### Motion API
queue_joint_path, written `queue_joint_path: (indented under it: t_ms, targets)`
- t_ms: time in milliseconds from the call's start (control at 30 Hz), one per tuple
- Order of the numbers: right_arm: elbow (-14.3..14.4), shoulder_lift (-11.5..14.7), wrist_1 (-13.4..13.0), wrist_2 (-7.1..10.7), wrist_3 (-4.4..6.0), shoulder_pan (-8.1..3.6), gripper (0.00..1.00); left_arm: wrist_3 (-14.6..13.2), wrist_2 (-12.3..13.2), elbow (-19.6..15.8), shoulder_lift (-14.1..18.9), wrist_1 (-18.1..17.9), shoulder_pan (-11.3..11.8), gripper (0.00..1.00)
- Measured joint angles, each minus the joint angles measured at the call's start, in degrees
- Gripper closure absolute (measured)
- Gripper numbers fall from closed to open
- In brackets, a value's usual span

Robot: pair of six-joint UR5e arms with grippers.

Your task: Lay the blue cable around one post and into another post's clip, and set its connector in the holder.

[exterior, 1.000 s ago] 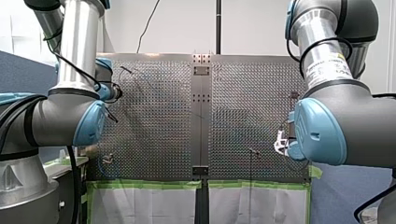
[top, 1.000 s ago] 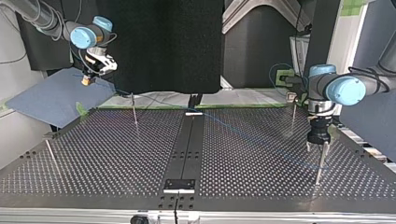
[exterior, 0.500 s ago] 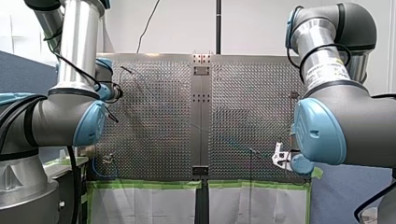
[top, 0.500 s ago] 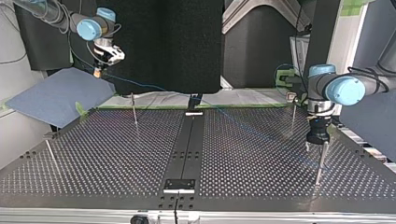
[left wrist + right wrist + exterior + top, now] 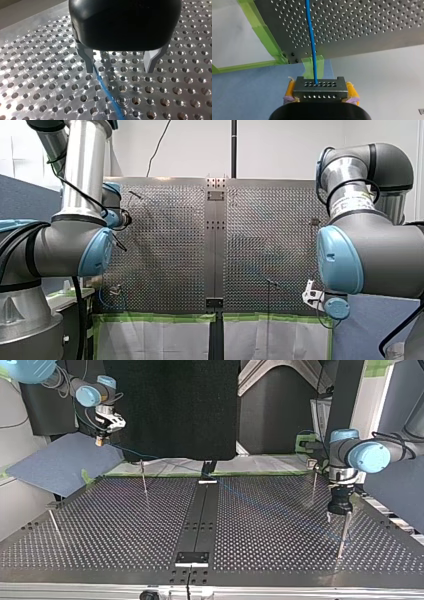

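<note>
Your right gripper (image 5: 321,92), clenched on the connector (image 5: 319,86), has pulled back; keep the blue cable (image 5: 310,37) taut past your released left gripper (image 5: 119,68).

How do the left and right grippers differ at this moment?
My left gripper is open, with bare metal fingers over the table. My right gripper is shut on the connector with yellow pads, out past the table's edge. The blue cable reaches both.
</note>
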State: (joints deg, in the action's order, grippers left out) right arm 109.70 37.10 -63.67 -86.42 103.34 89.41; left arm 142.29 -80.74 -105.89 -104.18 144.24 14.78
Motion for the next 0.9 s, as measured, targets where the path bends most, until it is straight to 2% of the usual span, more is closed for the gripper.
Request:
queue_joint_path:
  t_ms: [100, 233, 333, 400, 567, 633, 733, 900]
  targets:
    - [-0.4, -0.4, -1.4, 1.55, 0.06, -0.68, 1.0, 0.0, -0.1, 0.0, 0.0, 0.0, -0.1, 0.0]
    - [-1.1, -0.7, -2.8, 3.36, -0.14, -0.65, 1.0, 0.0, -0.1, 0.0, 0.0, 0.0, -0.3, 0.0]
    - [-1.8, -0.8, -3.0, 4.81, -1.08, -0.21, 1.0, 0.0, -0.1, 0.0, 0.0, 0.0, -0.5, 0.0]
    - [-2.3, -0.9, -2.7, 5.98, -2.08, 0.19, 1.0, 0.0, -0.2, 0.0, 0.0, 0.0, -0.6, 0.0]
    - [-3.2, -0.9, -0.9, 8.99, -4.7, 0.95, 1.0, 0.0, -0.2, 0.0, 0.0, 0.0, -0.8, 0.0]
    - [-3.4, -0.9, -0.3, 9.96, -5.42, 1.08, 1.0, 0.0, -0.2, 0.0, 0.0, 0.0, -0.9, 0.0]
    - [-3.6, -0.9, 0.5, 11.33, -6.26, 1.0, 1.0, 0.0, -0.2, 0.0, 0.0, 0.1, -1.0, 0.0]
    - [-3.6, -0.9, 1.5, 13.44, -7.76, 0.02, 1.0, 0.0, -0.1, 0.0, 0.0, 0.1, -1.2, 0.0]
